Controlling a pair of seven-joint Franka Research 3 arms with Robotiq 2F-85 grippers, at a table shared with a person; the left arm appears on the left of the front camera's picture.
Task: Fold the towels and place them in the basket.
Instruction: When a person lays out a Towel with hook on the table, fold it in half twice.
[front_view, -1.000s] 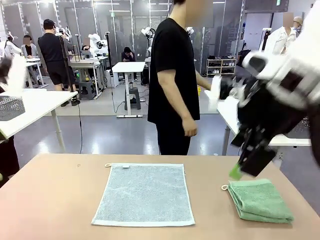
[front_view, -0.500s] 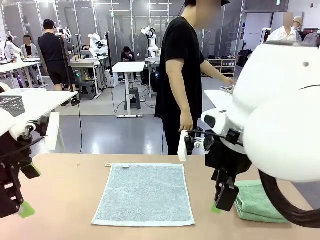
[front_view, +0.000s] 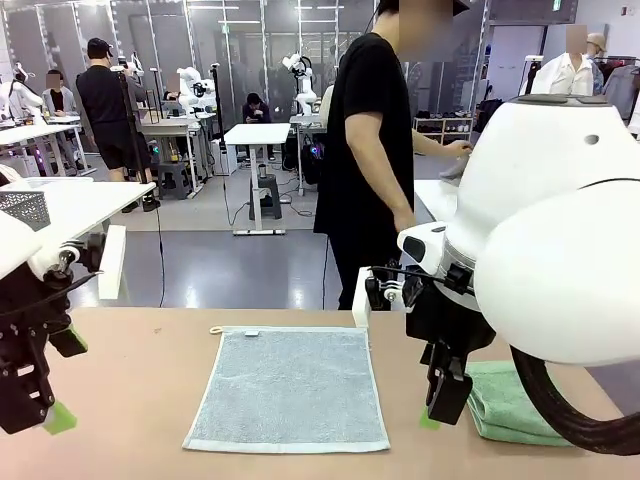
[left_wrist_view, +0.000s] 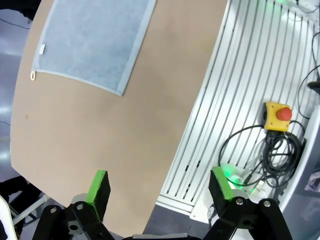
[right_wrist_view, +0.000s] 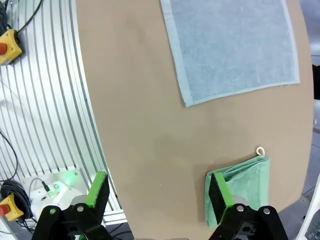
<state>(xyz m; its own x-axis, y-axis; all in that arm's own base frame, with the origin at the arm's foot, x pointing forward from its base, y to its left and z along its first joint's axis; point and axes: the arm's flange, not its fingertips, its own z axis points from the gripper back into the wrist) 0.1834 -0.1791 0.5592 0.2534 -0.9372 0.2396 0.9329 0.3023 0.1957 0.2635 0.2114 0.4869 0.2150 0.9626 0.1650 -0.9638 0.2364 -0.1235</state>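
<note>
A pale blue-grey towel (front_view: 290, 388) lies flat and unfolded in the middle of the table; it also shows in the wrist views (left_wrist_view: 92, 40) (right_wrist_view: 232, 47). A mint green towel (front_view: 512, 402) (right_wrist_view: 240, 187) lies folded at the table's right side, its white loop toward the blue one. My right gripper (front_view: 440, 398) (right_wrist_view: 157, 191) hangs open above the bare wood between the two towels, holding nothing. Over the table's near left edge my left gripper (front_view: 40, 395) (left_wrist_view: 159, 184) is open and empty, well clear of the blue towel. The basket is out of view.
A person in black (front_view: 375, 150) stands past the far edge, turned toward a white table on the right. A mesh bin (front_view: 22, 210) sits on a neighbouring table at left. Below the near table edge are slotted rails, cables and a yellow stop button (left_wrist_view: 278, 115) (right_wrist_view: 10, 42).
The right arm swung down from above the green towel to the gap between the towels. The left arm came into view at the left. The person stepped right and reached forward.
</note>
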